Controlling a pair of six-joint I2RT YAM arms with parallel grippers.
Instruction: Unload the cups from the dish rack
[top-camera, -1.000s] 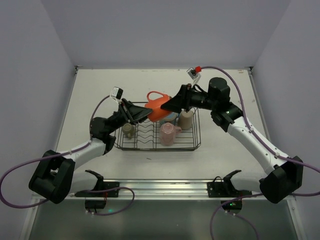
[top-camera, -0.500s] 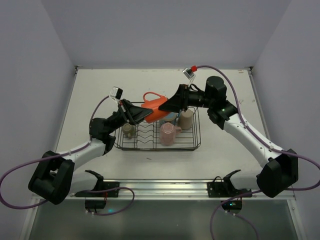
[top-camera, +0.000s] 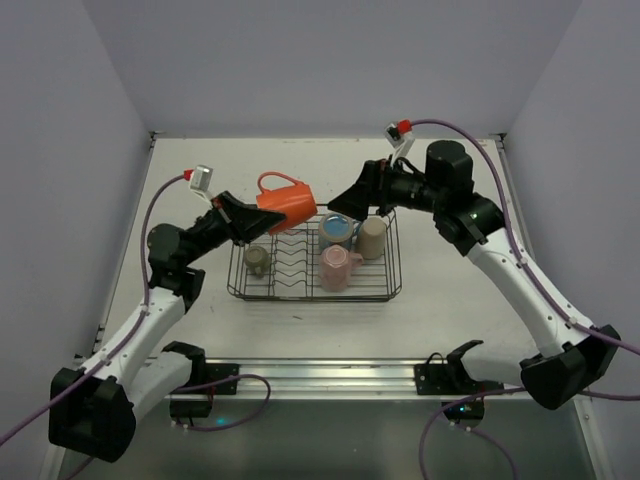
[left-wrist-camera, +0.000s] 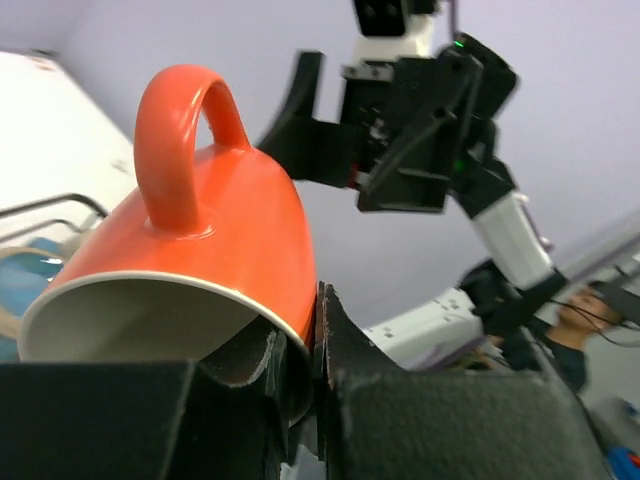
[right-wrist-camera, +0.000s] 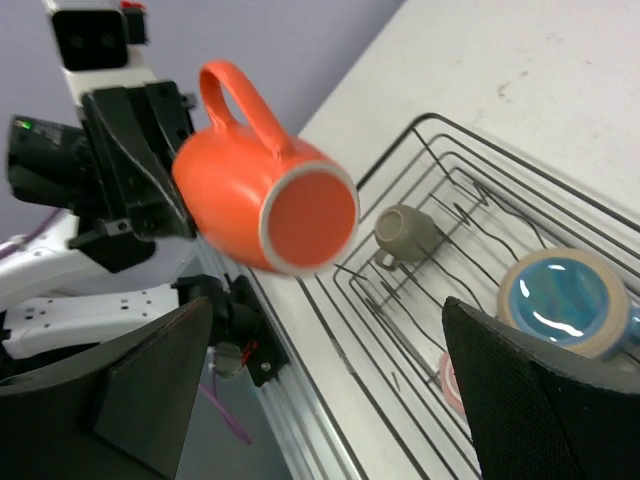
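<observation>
The room has plain pale purple walls (top-camera: 320, 60) on three sides. In the middle is a big white table (top-camera: 300, 160). It has a few small dark marks on it. A shiny metal rail (top-camera: 320, 372) runs along the near edge, and the two arms are fixed there.

The black wire dish rack (top-camera: 315, 297) sits on the middle of the table. Four cups are in it. The light blue mug (top-camera: 338, 230) and the beige mug (top-camera: 372, 238) are at the back right, side by side. The pink mug (top-camera: 335, 268) is in front of them. The little olive-grey mug (top-camera: 258, 260) is on the left side, past the wire dividers.

The orange mug (top-camera: 283, 205) is out of the rack. It is up in the air by the back left corner, tipped on its side with the handle up.

The left gripper (left-wrist-camera: 300, 345) pinches the rim of the orange mug between its jaws.

The right gripper (top-camera: 338, 208) hangs over the back of the rack, near the light blue mug. Its jaws are spread wide with nothing in them.
</observation>
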